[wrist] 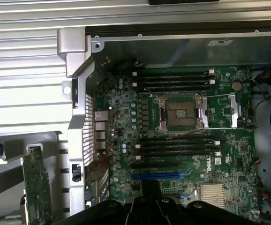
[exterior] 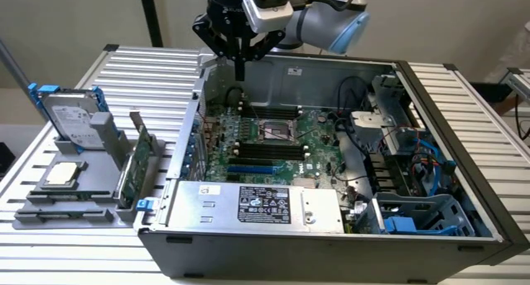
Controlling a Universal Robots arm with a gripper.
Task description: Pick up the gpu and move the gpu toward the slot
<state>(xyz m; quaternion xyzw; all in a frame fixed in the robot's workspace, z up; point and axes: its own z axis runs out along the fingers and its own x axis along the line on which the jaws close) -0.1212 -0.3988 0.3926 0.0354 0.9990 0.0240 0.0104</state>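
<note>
The gripper (exterior: pixel 238 72) hangs over the far end of the open case (exterior: pixel 331 248), fingers clenched together and carrying nothing. The gpu (exterior: pixel 138 167) stands on edge in the grey rack (exterior: pixel 33 218), just outside the case wall on the exterior view's left, well apart from the fingers. To do this pickup well, I'd say the jaws need to part, line up with the card's thin top edge, pinch across the board squarely and lift straight up so that it doesn't snag the rack. That rack also holds a hard drive (exterior: pixel 73 118) with blue rails and a CPU chip (exterior: pixel 64 173). Inside the case: the motherboard (exterior: pixel 311 125) with its bright blue slot (exterior: pixel 251 170) bare, the black memory slots (exterior: pixel 265 151), and the power supply (exterior: pixel 257 204) near the front
</note>
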